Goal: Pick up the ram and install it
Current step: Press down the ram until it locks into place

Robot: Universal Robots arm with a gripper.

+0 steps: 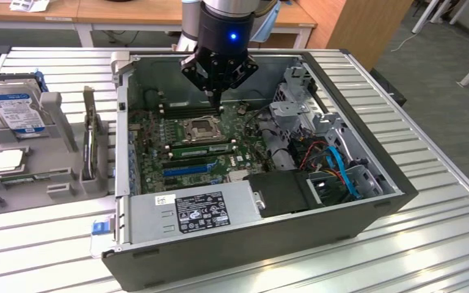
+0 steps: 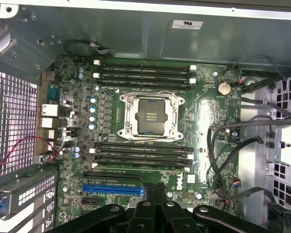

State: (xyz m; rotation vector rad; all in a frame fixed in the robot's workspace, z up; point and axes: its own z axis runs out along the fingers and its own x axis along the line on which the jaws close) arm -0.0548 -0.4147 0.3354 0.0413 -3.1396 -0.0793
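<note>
Exterior view shows the gripper (image 1: 215, 105) pinched shut and empty, what looks like the ram (image 1: 203, 148) in a slot just below it; pressing off-centre could tilt it, leaving one latch unclicked.

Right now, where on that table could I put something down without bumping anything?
The slatted table is bare in front of the grey parts holder, beside the computer case, and along the exterior view's right edge. Inside the case it is crowded: the gripper hangs over the green board, cables beside it.

Slatted metal table (image 1: 39, 244) bearing open computer case (image 1: 300, 232), grey holder (image 1: 22, 183).
</note>
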